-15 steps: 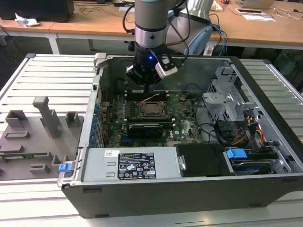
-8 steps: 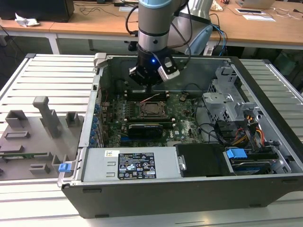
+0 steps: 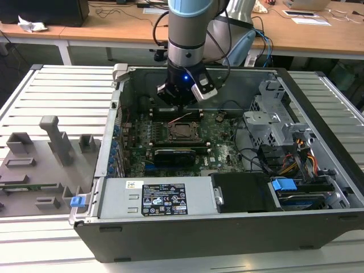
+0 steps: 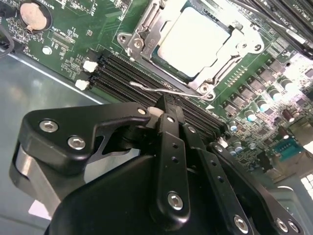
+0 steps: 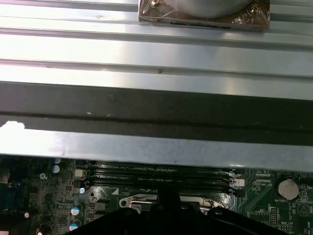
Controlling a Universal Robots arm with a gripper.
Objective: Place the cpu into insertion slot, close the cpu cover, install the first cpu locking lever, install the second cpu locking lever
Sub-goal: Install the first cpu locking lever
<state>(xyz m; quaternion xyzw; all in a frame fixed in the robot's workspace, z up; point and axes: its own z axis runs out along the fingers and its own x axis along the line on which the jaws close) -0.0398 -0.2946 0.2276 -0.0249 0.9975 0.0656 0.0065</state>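
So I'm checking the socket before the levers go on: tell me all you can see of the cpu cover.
The cpu cover, a thin silvery metal frame plate with a square opening, lies flat over the socket on the green motherboard. The pale silver-grey cpu shows through its opening. A thin wire lever runs along its near edge, by the black gripper.

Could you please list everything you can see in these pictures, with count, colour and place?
computer case: one, dark grey, open on the slatted table.
motherboard: one, green, on the case floor.
cpu: one, pale silver, seated in the socket at the board's middle.
cpu cover: one, silvery frame, lying closed around the cpu.
locking levers: two visible, thin silver wire, one beside the socket near the fingertips, one on the socket's opposite side.
memory slots: several, black, alongside the socket.
coin battery: one, silver, on the board.
power supply: one, grey, along the case's near wall.
grey fixtures: several, at the exterior view's left.
gripper: one, black, over one lever.
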